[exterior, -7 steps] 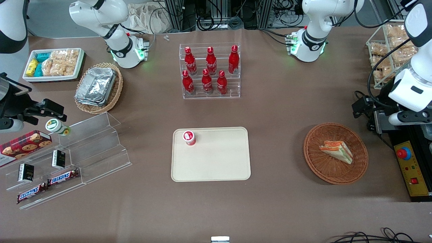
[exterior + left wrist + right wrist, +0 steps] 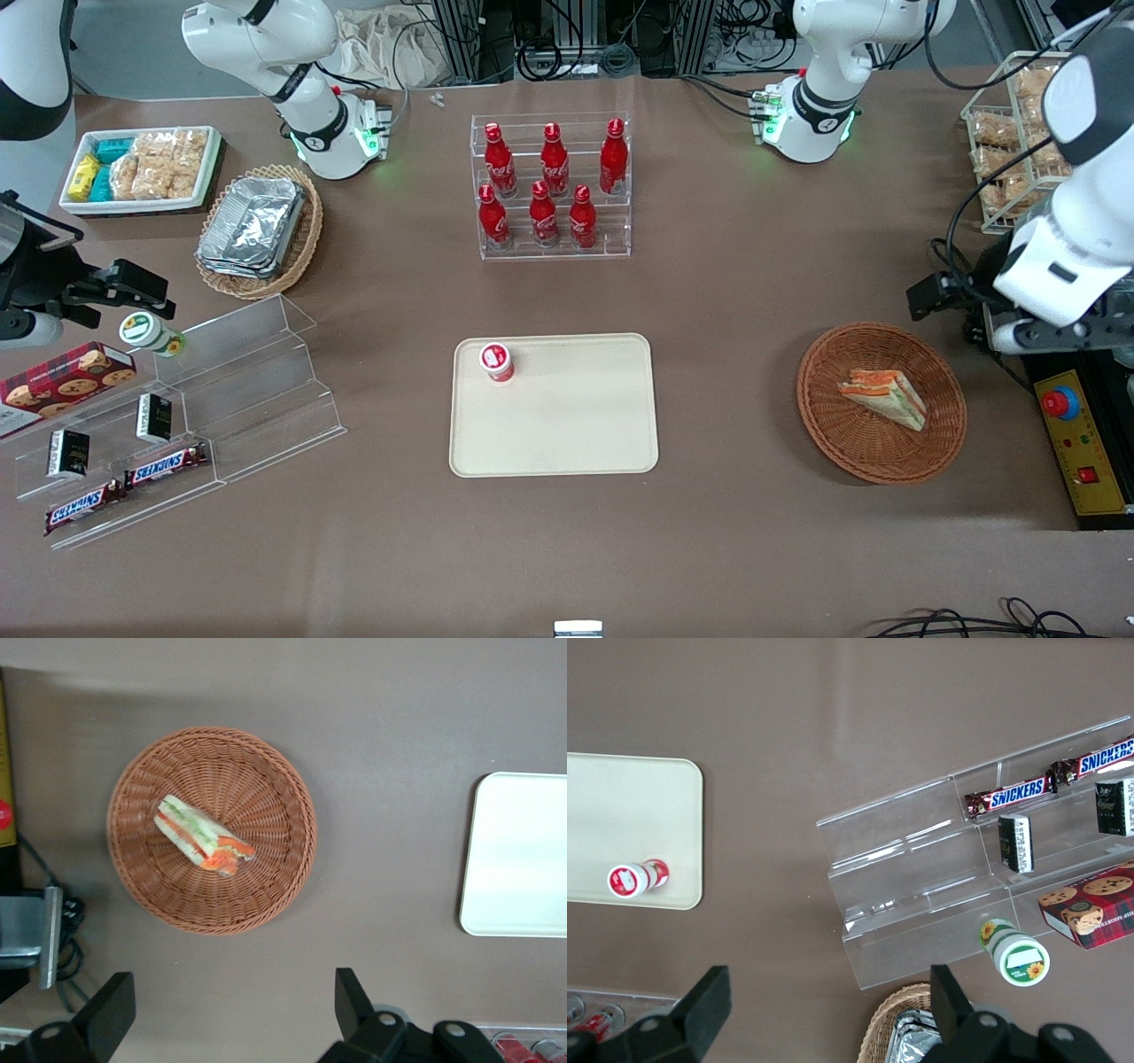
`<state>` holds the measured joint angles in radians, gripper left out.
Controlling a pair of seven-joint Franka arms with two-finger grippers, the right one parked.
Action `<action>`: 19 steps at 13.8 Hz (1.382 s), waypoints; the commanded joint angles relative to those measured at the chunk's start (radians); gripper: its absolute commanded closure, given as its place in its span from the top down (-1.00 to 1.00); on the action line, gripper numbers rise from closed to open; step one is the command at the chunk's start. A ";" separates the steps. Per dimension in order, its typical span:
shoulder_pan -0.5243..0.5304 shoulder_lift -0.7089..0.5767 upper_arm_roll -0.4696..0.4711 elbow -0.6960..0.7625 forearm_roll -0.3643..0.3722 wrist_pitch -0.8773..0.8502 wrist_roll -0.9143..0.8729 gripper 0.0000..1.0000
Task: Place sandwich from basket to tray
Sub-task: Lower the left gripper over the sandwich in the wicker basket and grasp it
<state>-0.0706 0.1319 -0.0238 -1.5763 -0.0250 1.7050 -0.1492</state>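
Observation:
The sandwich (image 2: 884, 396) (image 2: 202, 835), a wrapped white-bread wedge with orange, red and green filling, lies in the round reddish-brown basket (image 2: 833, 425) (image 2: 266, 780) toward the working arm's end of the table. The cream tray (image 2: 576, 425) (image 2: 523, 855) lies flat at mid-table. My left gripper (image 2: 992, 315) (image 2: 230, 997) hangs high above the table beside the basket's rim, slightly farther from the front camera than the basket. It is open wide with nothing between its fingers (image 2: 350, 992).
A small red-and-white bottle (image 2: 497, 361) stands on one corner of the tray. A clear rack of red cola bottles (image 2: 551, 186) stands farther back. A yellow box with a red stop button (image 2: 1076, 434) lies beside the basket. A wire rack of snacks (image 2: 1010, 133) stands near the working arm.
The left arm has swung a little toward the basket and nearer to the front camera. The sandwich, the basket and the tray have not moved.

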 commanded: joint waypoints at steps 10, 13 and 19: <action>0.057 0.038 0.005 -0.117 0.040 0.114 -0.496 1.00; 0.126 0.043 0.005 -0.195 0.022 0.165 -0.500 1.00; 0.169 0.159 0.005 -0.212 -0.032 0.269 -0.573 1.00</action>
<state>0.0973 0.2647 -0.0100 -1.7884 -0.0368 1.9392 -0.6522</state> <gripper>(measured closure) 0.000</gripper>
